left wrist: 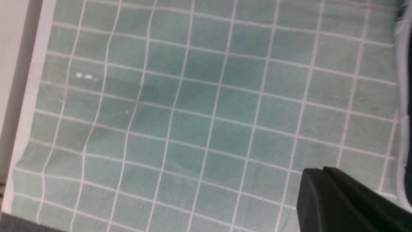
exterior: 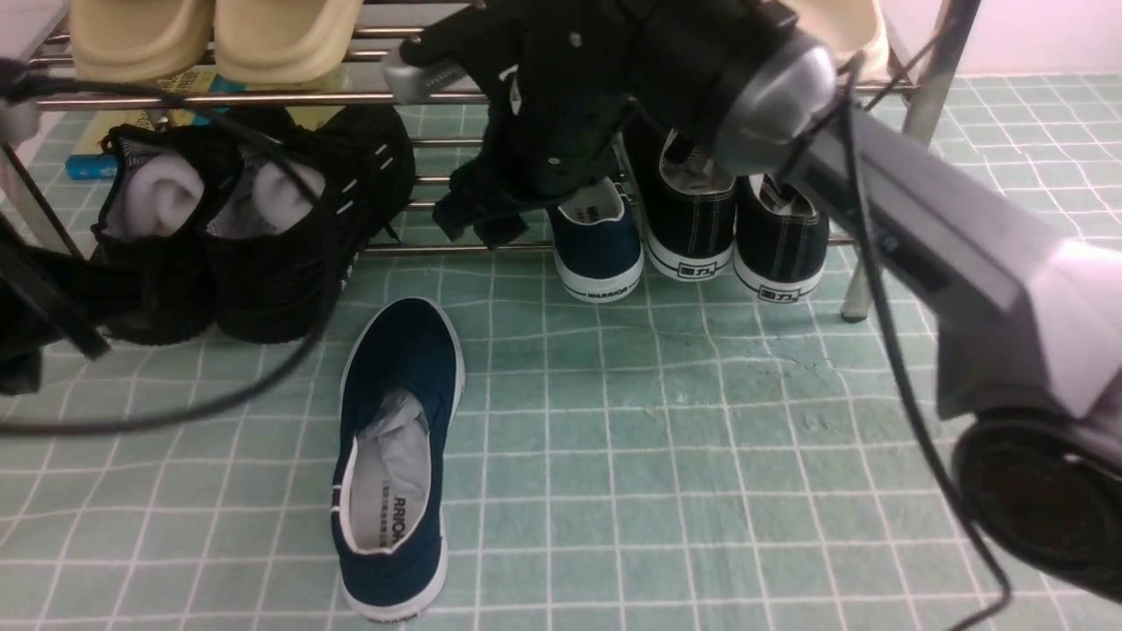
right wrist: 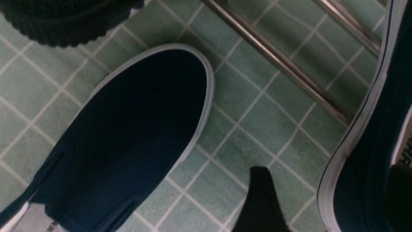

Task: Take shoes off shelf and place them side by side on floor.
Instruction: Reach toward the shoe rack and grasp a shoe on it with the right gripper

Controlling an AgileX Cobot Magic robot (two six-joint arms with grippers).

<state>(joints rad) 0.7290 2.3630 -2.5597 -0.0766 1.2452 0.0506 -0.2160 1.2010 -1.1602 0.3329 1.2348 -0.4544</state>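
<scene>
One navy slip-on shoe [exterior: 399, 456] [right wrist: 128, 135] lies on the green gridded floor [exterior: 701, 421] [left wrist: 193, 112], toe toward the shelf, grey paper inside. The second navy shoe [exterior: 598, 250] [right wrist: 363, 167] stands on the chrome shelf's [exterior: 456, 249] lower tubes [right wrist: 276, 61], heel outward. My right gripper [exterior: 526, 215] [right wrist: 330, 180] is open and nearing that shoe's side wall, both fingers still outside the opening. My left gripper [left wrist: 322, 180] is shut and empty above bare floor, with a white shoe sole [left wrist: 400, 96] at the frame edge.
Chunky black knit sneakers [exterior: 263, 228] [right wrist: 64, 22] sit left of the floor shoe. Black stitched sneakers [exterior: 736, 232] stand right beside the shelf shoe. Beige slippers [exterior: 210, 35] rest on the upper tier. A black cable [exterior: 175, 403] hangs at the left; a shelf leg [exterior: 863, 280] stands at the right.
</scene>
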